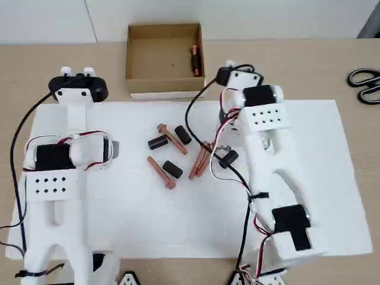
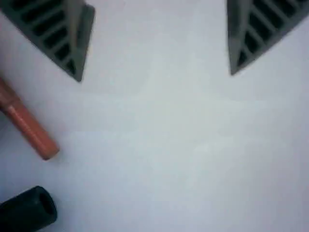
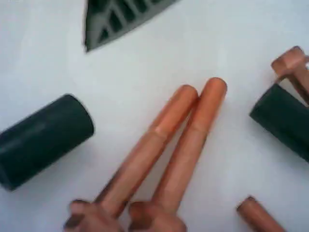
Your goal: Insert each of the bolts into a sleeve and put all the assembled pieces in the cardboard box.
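Several copper bolts and black sleeves lie loose on the white foam mat (image 1: 119,208). Two bolts (image 1: 200,159) lie side by side, large in the right wrist view (image 3: 169,145), with one sleeve (image 3: 41,140) to one side of them and another sleeve (image 3: 285,123) to the other. My right gripper (image 1: 215,153) hangs open just over this pair; one dark finger (image 3: 120,19) shows. My left gripper (image 2: 155,75) is open over bare mat, a bolt tip (image 2: 31,130) and a sleeve (image 2: 26,210) off to one side. The cardboard box (image 1: 142,74) holds one assembled piece (image 1: 195,59).
Another bolt (image 1: 172,138) lies between two sleeves (image 1: 157,142) (image 1: 183,135), and a third bolt (image 1: 161,172) lies beside a sleeve (image 1: 173,170). Scissors (image 1: 365,83) rest on the wooden table at the far right. Cables trail from the right arm near the bolts.
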